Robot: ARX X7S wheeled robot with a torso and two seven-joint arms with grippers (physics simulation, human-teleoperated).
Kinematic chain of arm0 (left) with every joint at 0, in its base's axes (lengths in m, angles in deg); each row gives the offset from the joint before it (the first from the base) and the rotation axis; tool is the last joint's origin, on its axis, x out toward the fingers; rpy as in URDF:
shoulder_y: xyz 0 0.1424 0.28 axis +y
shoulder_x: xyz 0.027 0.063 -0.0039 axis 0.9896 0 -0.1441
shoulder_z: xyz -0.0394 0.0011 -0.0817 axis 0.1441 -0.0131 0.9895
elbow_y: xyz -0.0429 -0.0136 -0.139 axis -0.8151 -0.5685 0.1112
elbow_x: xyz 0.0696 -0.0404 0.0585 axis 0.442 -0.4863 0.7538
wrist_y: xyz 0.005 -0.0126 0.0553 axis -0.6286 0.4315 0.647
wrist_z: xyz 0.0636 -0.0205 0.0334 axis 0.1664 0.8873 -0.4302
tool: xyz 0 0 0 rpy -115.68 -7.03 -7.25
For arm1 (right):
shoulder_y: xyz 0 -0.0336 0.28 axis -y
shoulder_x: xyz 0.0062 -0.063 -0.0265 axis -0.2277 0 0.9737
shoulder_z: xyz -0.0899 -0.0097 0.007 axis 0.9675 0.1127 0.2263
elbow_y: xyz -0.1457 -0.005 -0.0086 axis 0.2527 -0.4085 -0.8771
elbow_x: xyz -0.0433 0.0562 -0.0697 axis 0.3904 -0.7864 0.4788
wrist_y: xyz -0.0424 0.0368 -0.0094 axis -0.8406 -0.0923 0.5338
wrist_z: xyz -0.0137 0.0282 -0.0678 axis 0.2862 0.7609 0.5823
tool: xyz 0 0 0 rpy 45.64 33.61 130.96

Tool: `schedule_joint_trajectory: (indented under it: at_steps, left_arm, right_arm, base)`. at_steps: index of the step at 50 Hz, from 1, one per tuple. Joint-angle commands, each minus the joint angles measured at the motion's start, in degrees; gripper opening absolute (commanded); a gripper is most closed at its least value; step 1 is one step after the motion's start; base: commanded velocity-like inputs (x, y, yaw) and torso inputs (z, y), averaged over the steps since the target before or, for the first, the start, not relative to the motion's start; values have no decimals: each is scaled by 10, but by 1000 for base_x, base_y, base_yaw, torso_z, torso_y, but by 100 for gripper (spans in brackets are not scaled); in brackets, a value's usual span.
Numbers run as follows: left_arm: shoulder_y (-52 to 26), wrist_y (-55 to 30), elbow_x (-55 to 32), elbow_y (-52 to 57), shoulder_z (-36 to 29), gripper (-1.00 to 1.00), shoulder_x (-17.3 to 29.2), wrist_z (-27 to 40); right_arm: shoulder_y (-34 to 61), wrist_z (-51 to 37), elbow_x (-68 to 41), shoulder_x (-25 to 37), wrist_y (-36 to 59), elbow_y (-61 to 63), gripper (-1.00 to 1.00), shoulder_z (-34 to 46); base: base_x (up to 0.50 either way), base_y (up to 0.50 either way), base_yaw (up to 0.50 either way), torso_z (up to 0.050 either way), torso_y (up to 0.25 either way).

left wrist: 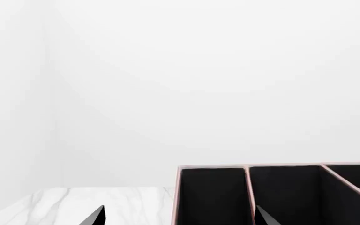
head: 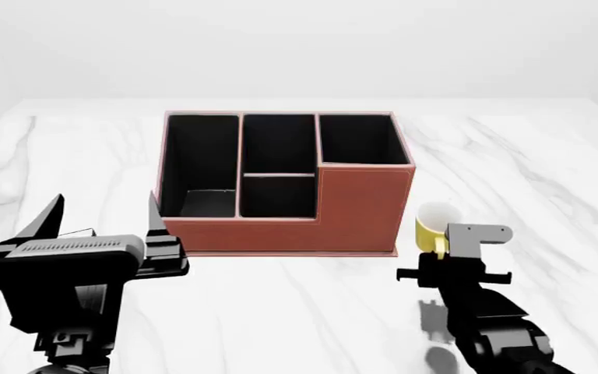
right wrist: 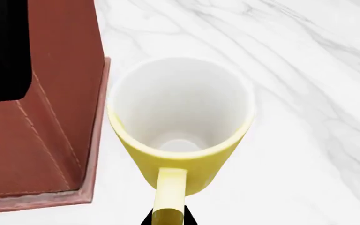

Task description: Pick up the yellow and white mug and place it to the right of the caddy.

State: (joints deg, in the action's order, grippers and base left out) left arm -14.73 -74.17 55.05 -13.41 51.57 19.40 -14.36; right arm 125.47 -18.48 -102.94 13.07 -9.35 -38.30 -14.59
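The yellow and white mug (head: 433, 223) stands upright just right of the caddy's front right corner, handle toward me. In the right wrist view the mug (right wrist: 180, 108) shows its white inside, close beside the caddy's base lip. My right gripper (head: 442, 251) is shut on the mug's yellow handle, which sits between its dark fingertips in the right wrist view (right wrist: 167, 219). I cannot tell if the mug rests on the table. The reddish-brown caddy (head: 357, 210) stands mid-table. My left gripper (head: 102, 209) is open and empty at the caddy's front left; its wrist view (left wrist: 180, 218) looks over the caddy (left wrist: 280, 192).
The white marble table (head: 278, 312) spreads on all sides of the caddy, with bare surface to the right of the mug and in front. A plain white wall stands behind the table's far edge.
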Motion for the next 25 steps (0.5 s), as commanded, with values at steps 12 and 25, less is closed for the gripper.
schedule_joint_trajectory:
  at_steps: [12, 25]
  left_arm:
    - [6, 5, -5, 3, 2, 100, 4, 3]
    - [9, 6, -8, 6, 3, 100, 6, 6]
  right_arm:
    - [24, 42, 31, -43, -19, -106, -100, -7]
    - [26, 54, 53, -53, -15, -130, -100, -28]
  base:
    - [0, 0, 0, 0, 1]
    - [0, 0, 0, 0, 0]
